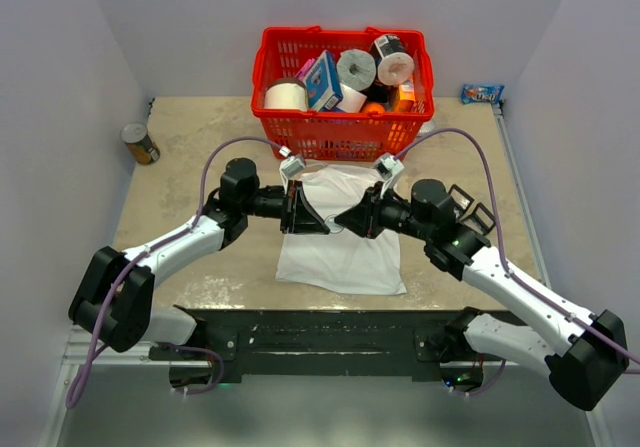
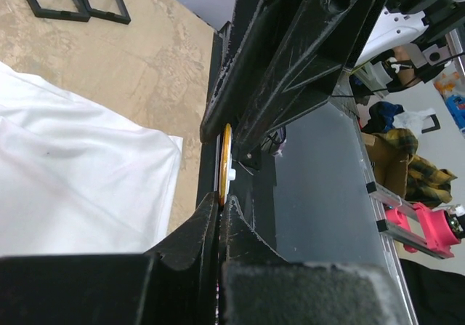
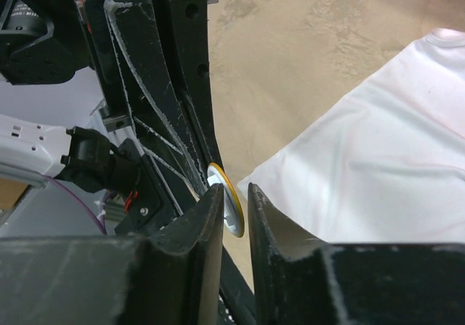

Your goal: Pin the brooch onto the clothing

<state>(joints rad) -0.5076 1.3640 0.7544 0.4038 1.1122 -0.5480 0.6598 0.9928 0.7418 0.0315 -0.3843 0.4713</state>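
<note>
left end effector [image 2: 220, 198] clamped on brooch [image 2: 226, 158], right end effector [image 3: 236, 194] narrow beside it

Light: was bright, even, from overhead.
Shadows: were soft, faint.
Glare: T-shirt [image 1: 340, 257] was nearly washed out.
Focus: wrist-view fingers [image 3: 190, 246] were blurred at 6 o'clock.

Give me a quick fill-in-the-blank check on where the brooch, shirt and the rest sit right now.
1. The brooch is pinched by the ___.
2. The shirt lies spread in front of the ___ basket.
3. The can stands at the table's far ___ side.
Missing words: left gripper; red; left.
</note>
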